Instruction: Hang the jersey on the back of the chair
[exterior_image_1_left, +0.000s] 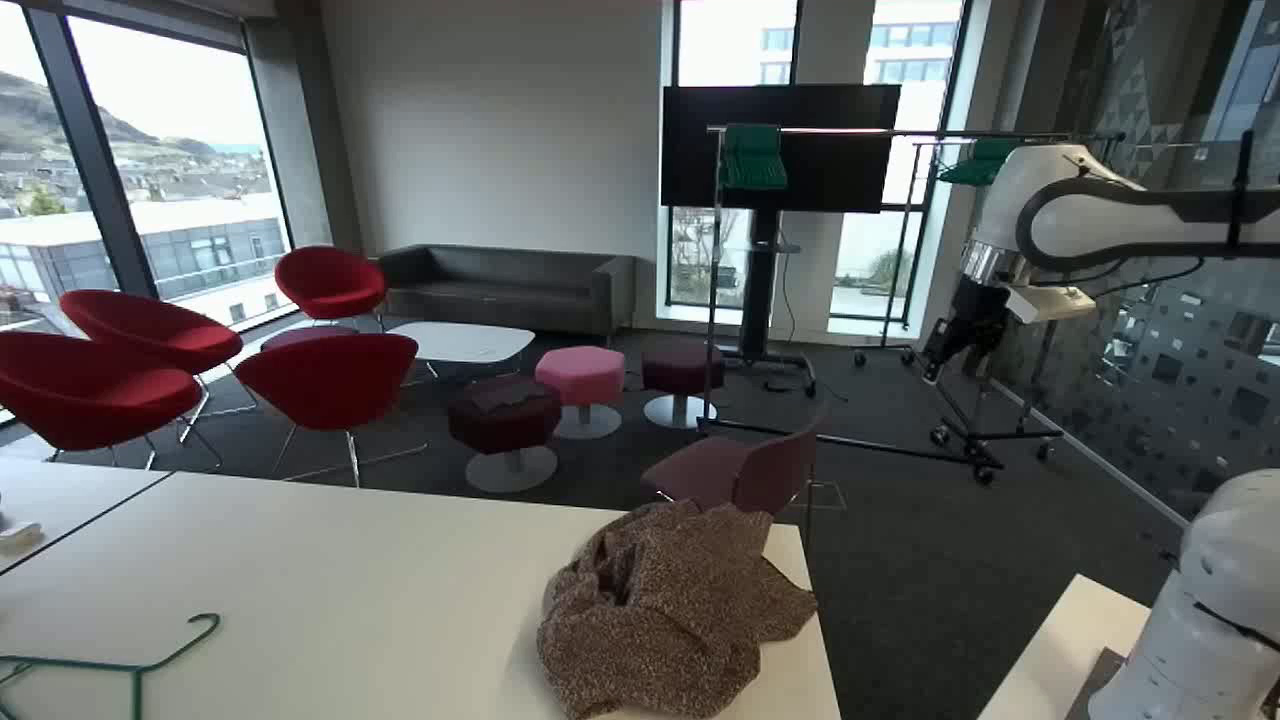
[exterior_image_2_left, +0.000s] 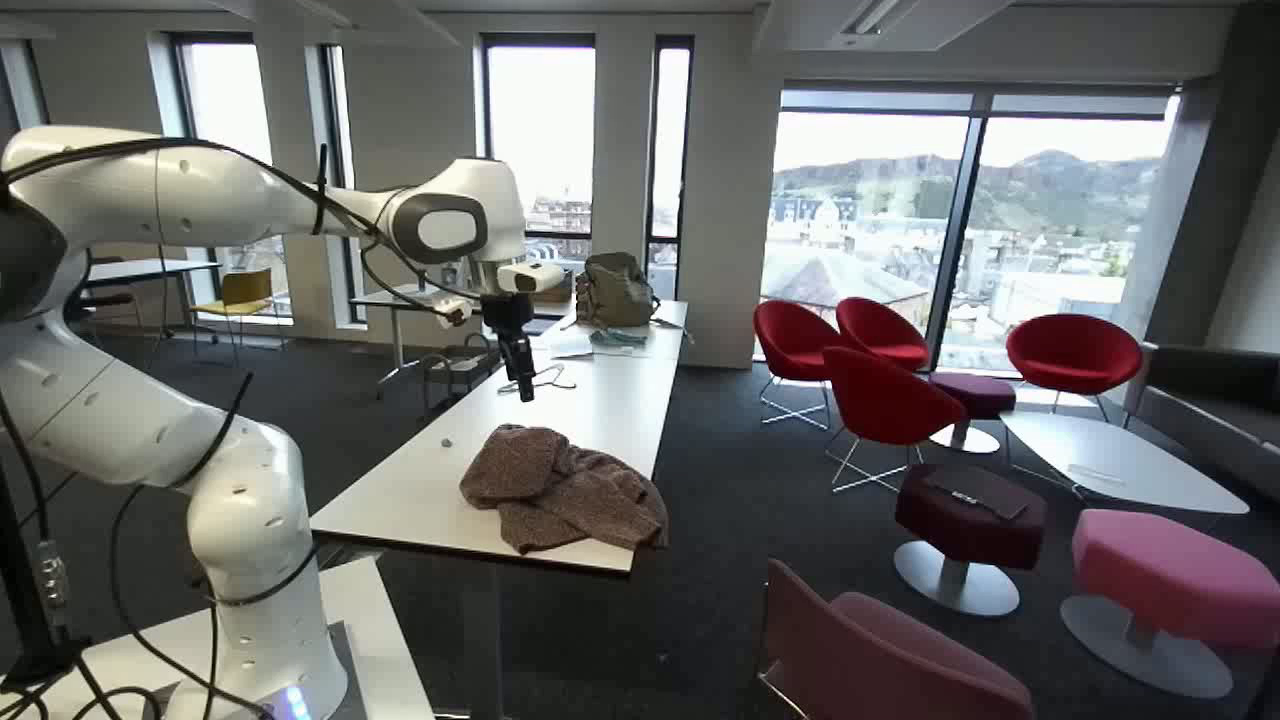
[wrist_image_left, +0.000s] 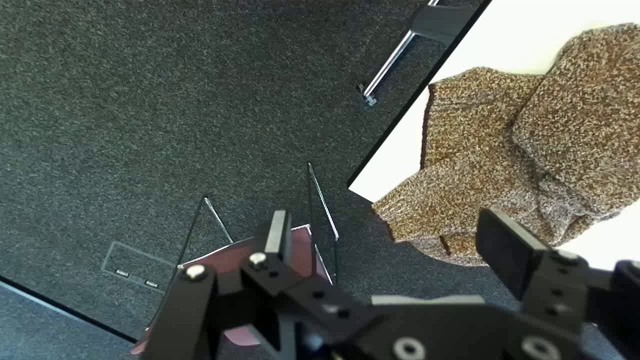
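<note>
Jersey (exterior_image_1_left: 665, 610) comes first as we read across an exterior view: bunched on the table (exterior_image_1_left: 350, 560), one sleeve-like end lapping past its corner. Picking it up looks to us like the step in hand, and we would settle over a raised fold near the middle of the heap rather than snatch at that loose end, so that cloth falls to both sides. We should pinch deep enough to catch more than a wisp of the knit, then lift until the lowest hem clears the table edge. Just past the table stands the chair (exterior_image_1_left: 775, 475), apart from the cloth; its back will want a slow, centred lowering, or the jersey may slide off. Further right is our gripper (wrist_image_left: 385, 225), above the floor (exterior_image_1_left: 920, 560), its jaws spread wide and holding nothing; the wrist view has the chair on one side and the jersey on the other. At far right the arm (exterior_image_1_left: 1150, 220) stretches in from the edge, forearm near level, wrist bent so that the gripper points downward at a slight tilt
</note>
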